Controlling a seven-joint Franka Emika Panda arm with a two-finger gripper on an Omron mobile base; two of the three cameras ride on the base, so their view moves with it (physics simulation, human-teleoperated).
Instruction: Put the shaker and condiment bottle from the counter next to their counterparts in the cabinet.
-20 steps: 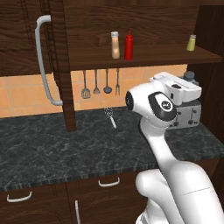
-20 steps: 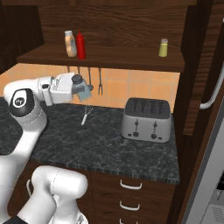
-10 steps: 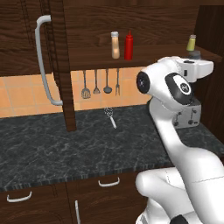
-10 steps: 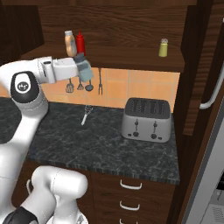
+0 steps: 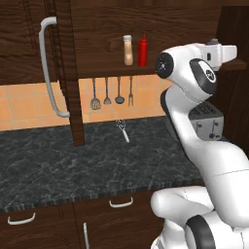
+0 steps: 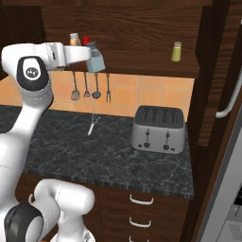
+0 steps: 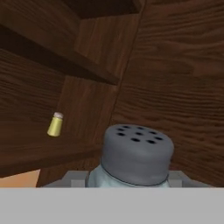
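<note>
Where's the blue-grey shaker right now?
The shaker is held in the hand at cabinet-shelf height in the right base view, just right of the red squeeze bottle, well left of the yellow-green shaker.

The shaker [image 6: 96, 60], pale blue-grey and translucent with a dark grey perforated cap [image 7: 137, 152], is held upright in the gripper [image 6: 92, 56] at shelf height, in front of the cabinet [image 6: 142, 28]. The condiment bottle [image 5: 128, 50], peach-orange with a pale cap, stands upright on the shelf board [image 5: 104, 71], just beside the red squeeze bottle [image 5: 143, 50]. The yellow-green shaker [image 6: 176, 51] stands upright well apart, toward the shelf's other end.
</note>
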